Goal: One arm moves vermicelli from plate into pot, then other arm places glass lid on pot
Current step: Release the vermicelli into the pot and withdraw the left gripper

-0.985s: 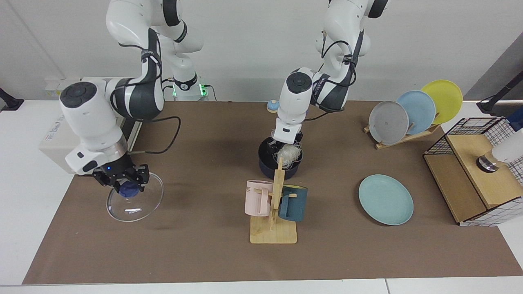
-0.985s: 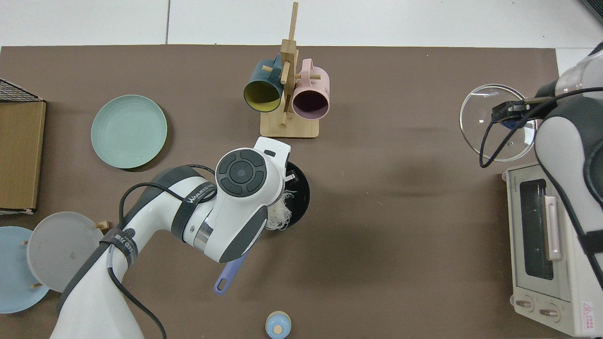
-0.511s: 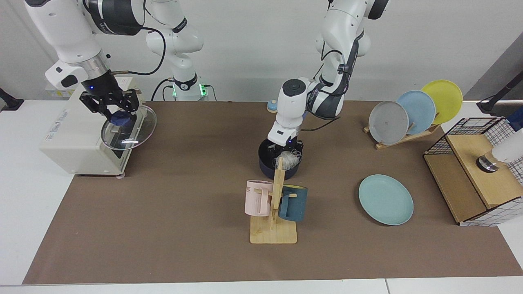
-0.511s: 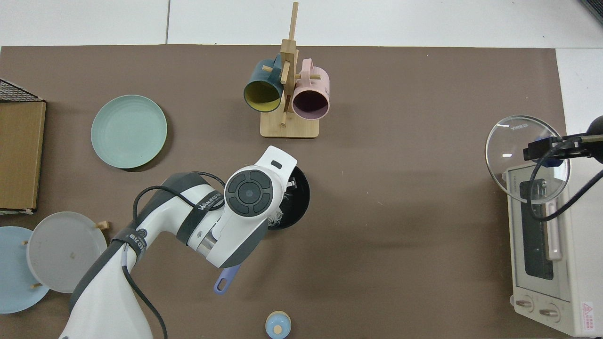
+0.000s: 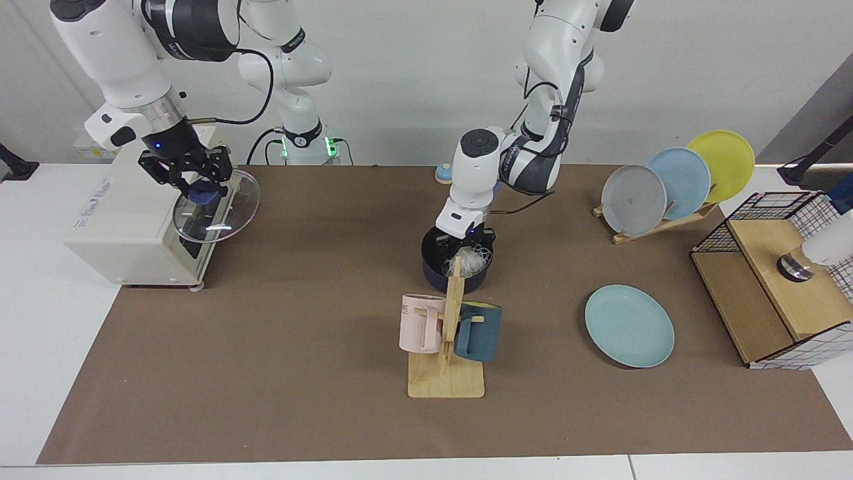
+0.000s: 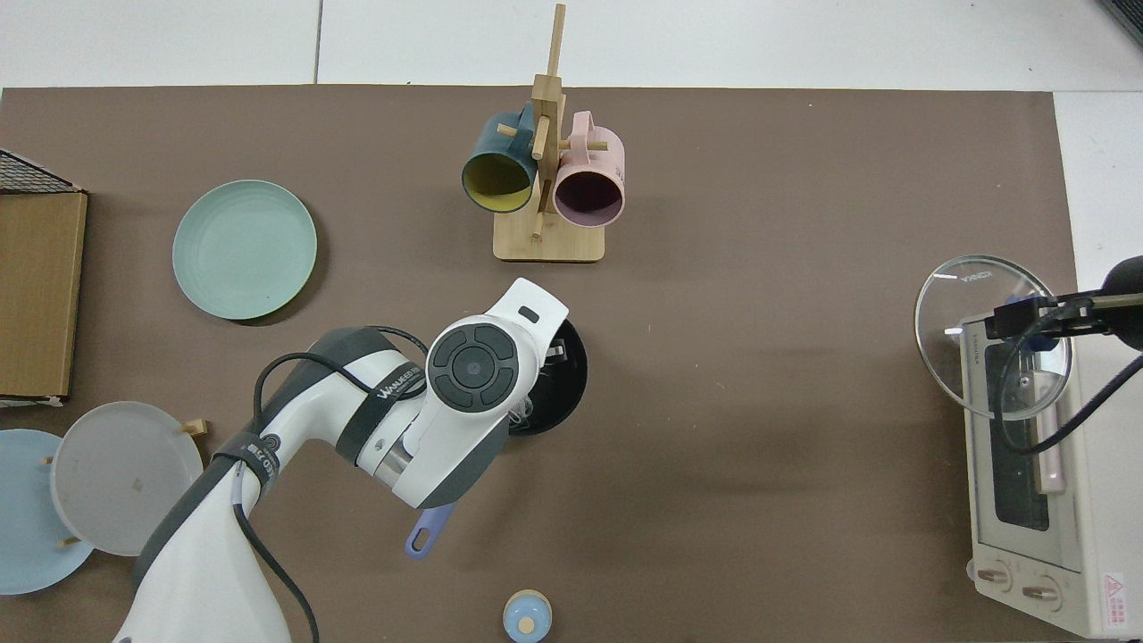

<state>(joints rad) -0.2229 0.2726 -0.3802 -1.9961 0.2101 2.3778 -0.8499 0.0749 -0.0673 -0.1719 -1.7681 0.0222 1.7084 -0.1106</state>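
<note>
Facing view, from its left side: my right gripper (image 5: 198,189) hangs in the air with its fingers clamped on the blue knob of the glass lid (image 5: 216,215), the disc tilted below it in front of the toaster oven (image 5: 126,227). Further along, my left gripper (image 5: 463,245) reaches down into the pot (image 5: 436,270), the vermicelli (image 5: 474,261) bunched right at it inside the rim; whether it is gripping the strands I cannot tell. Well beyond it lies the bare plate (image 5: 629,326).

Facing view: set across the table (image 5: 280,373), angled down toward both arm bases at 12 o'clock. Top view: overhead, looking straight down. Both cover the mug rack (image 5: 445,347) (image 6: 546,192), mid-table.
</note>
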